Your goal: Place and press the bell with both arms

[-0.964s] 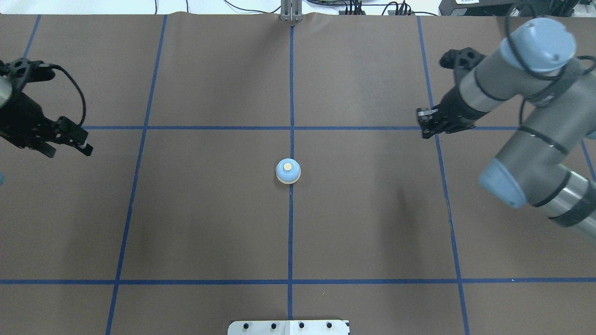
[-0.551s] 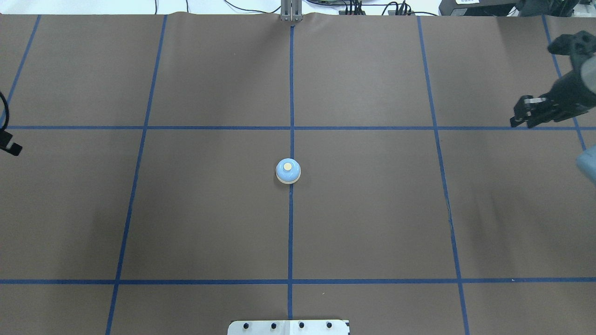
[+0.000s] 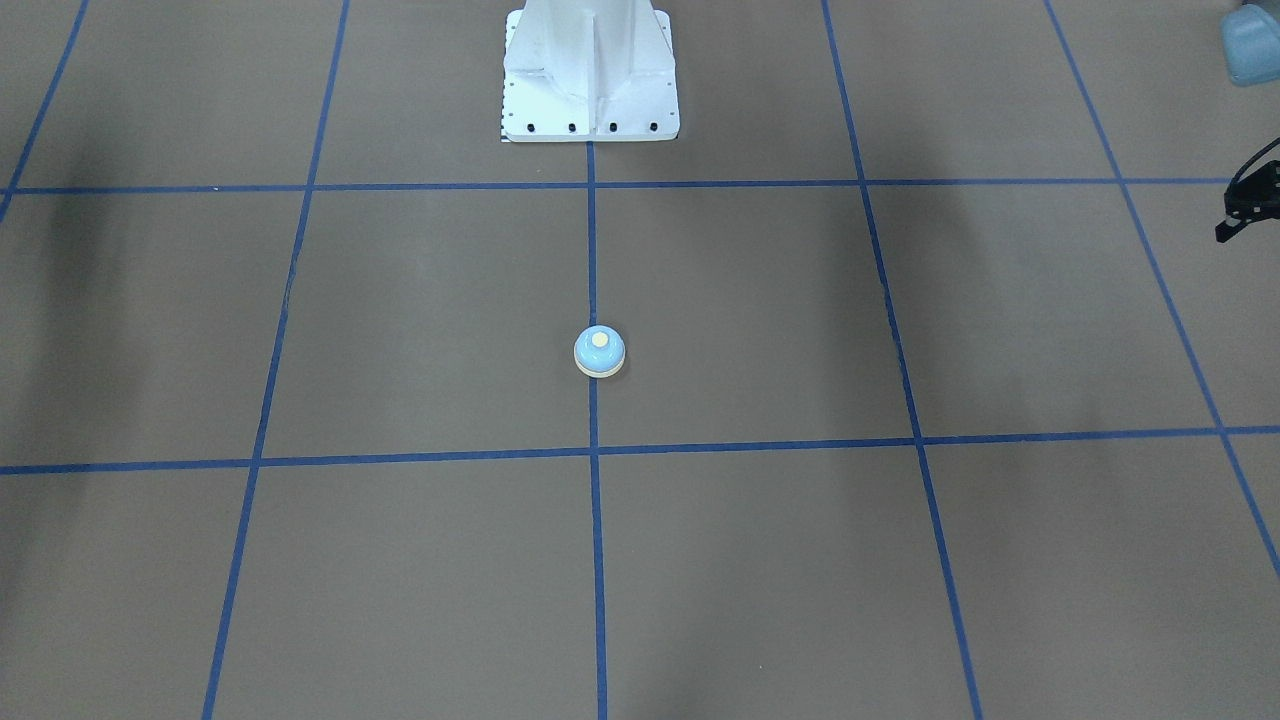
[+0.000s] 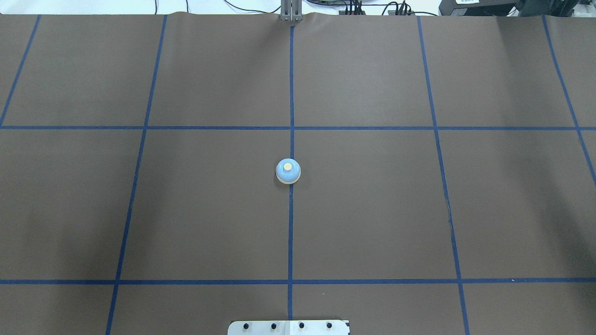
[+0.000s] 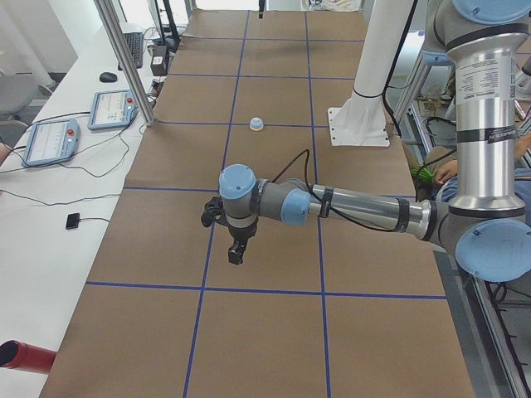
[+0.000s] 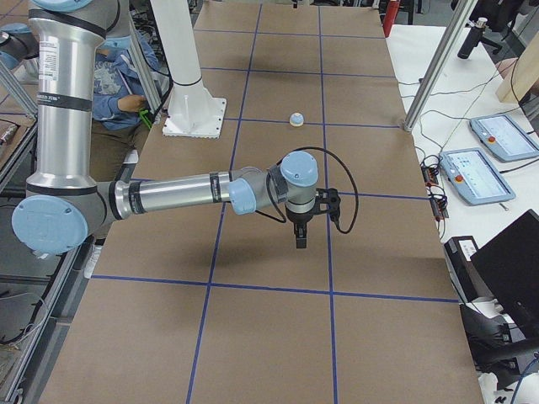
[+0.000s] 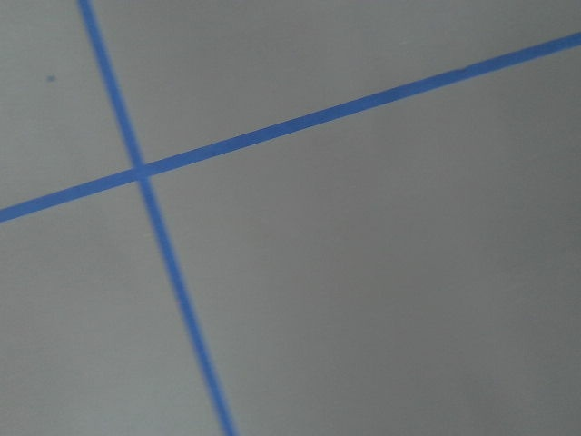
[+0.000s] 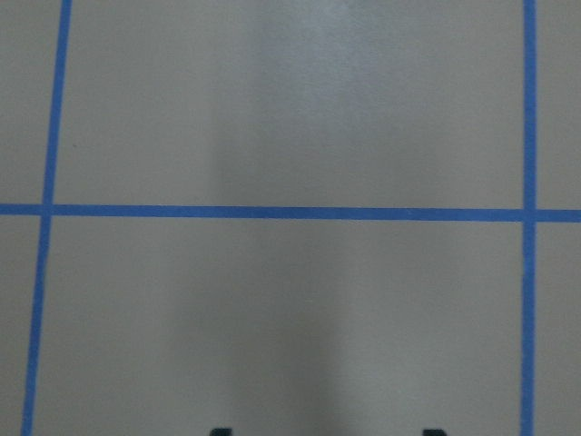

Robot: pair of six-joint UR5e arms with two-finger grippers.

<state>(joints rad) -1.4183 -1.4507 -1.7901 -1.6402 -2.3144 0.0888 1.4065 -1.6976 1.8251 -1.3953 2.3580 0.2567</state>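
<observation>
The bell, a small light-blue dome with a cream base and button, stands upright on the centre blue line; it also shows in the front view and both side views. Both arms are out of the overhead view. My left gripper hangs over the table far from the bell; only a black edge of it shows in the front view, so I cannot tell its state. My right gripper hangs far to the bell's other side. Its fingertips stand apart with nothing between them.
The brown table cover carries a grid of blue tape lines. The white bolted pedestal stands at the robot's side. Tablets and cables lie on the white bench beyond the far edge, with metal posts there.
Both arms have drawn outward to their own sides and left the overhead view. The bell has not moved.
</observation>
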